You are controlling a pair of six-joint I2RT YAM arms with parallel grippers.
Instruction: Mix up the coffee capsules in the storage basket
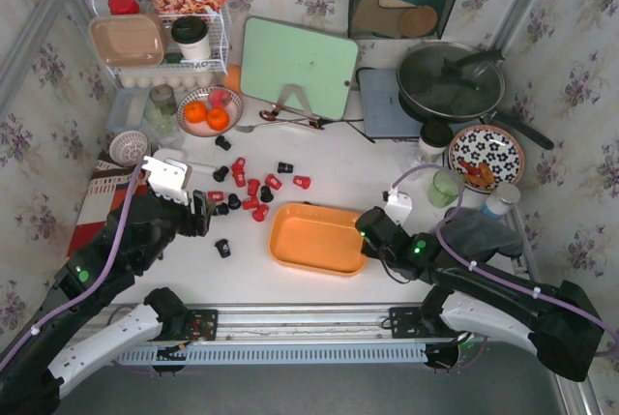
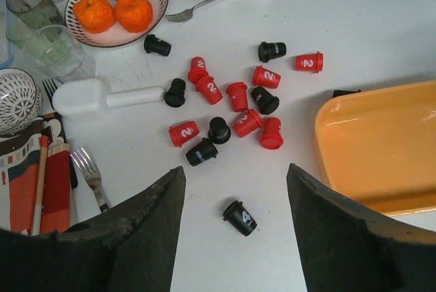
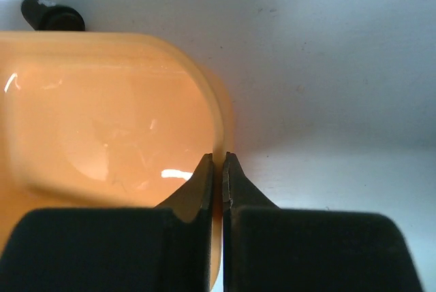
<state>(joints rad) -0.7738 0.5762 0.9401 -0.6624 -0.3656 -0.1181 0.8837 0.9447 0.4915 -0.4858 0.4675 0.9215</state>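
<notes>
The right claw is clamped on the right rim of the orange storage basket; the left claw hangs apart above a lone black pod, the coffee capsules scattered on the bench left of the basket

In the right wrist view the basket runs off the left and bottom edges, and the stretch of rim the right claw pinches shows between its fingers. A black capsule beyond is blurred. In the left wrist view the right edge cuts the basket.
</notes>
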